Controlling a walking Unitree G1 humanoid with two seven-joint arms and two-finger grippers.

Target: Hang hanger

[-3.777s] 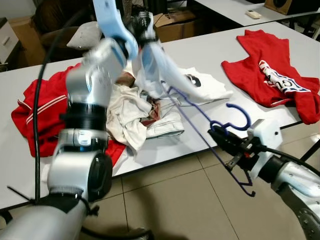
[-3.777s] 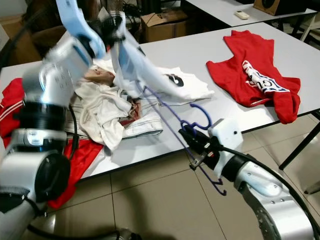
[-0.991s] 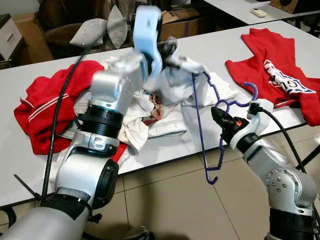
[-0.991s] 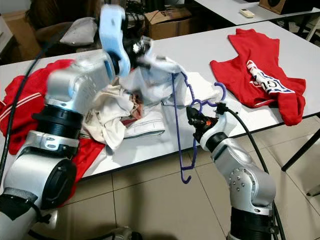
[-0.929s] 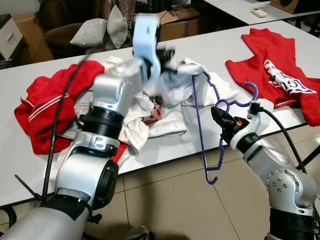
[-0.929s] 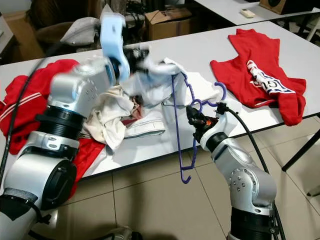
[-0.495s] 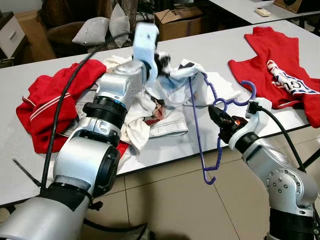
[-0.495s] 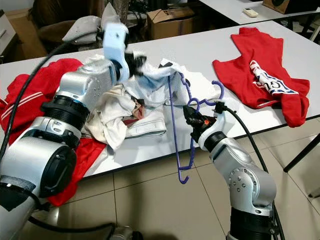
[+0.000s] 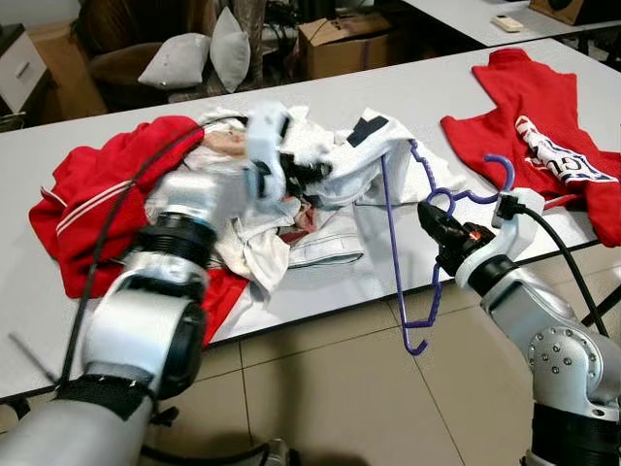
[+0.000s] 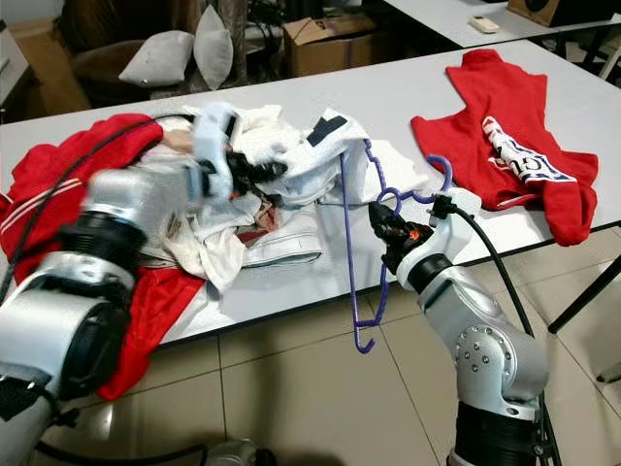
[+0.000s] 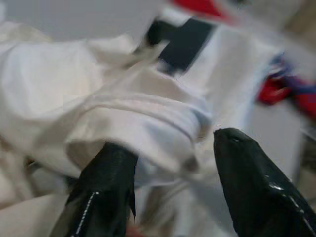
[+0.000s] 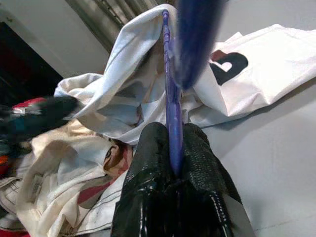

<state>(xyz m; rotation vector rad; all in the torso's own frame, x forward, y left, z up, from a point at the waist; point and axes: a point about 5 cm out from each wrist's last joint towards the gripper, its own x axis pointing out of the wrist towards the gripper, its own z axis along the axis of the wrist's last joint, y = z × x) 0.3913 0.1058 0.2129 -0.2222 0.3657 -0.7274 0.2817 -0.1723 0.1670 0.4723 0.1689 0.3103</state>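
Since the frames from a few seconds back, my left arm had come down from high above the table to lie low over the clothes pile, and the hanger [image 9: 403,248] had swung from a slant across the floor gap to hang nearly upright off the table's [image 9: 116,146] front edge. I had the right gripper [image 9: 439,229] pinched tight on the purple hanger just below its hook, fingers [image 12: 158,148] pressed together on the thin bar, with the lower end dangling free past the front edge over the floor. The hanger's upper shoulder was tucked into the white shirt [image 9: 364,155], which lay draped near the middle of the table toward its front edge. My left gripper [image 11: 168,163] sat with its fingers spread around a fold of that shirt, one finger under the cloth and the other beside it; I judged it was loosely bracketing the fabric rather than clamping it. I reckoned the hanger was light, thin and springy, likely to twist in a narrow pinch, so holding it near the hook was sound. The shirt was soft and limp, best taken at the collar or shoulder seam. A red shirt [image 9: 529,136] lay at the table's right end, and a red jacket [image 9: 82,209] at the left.
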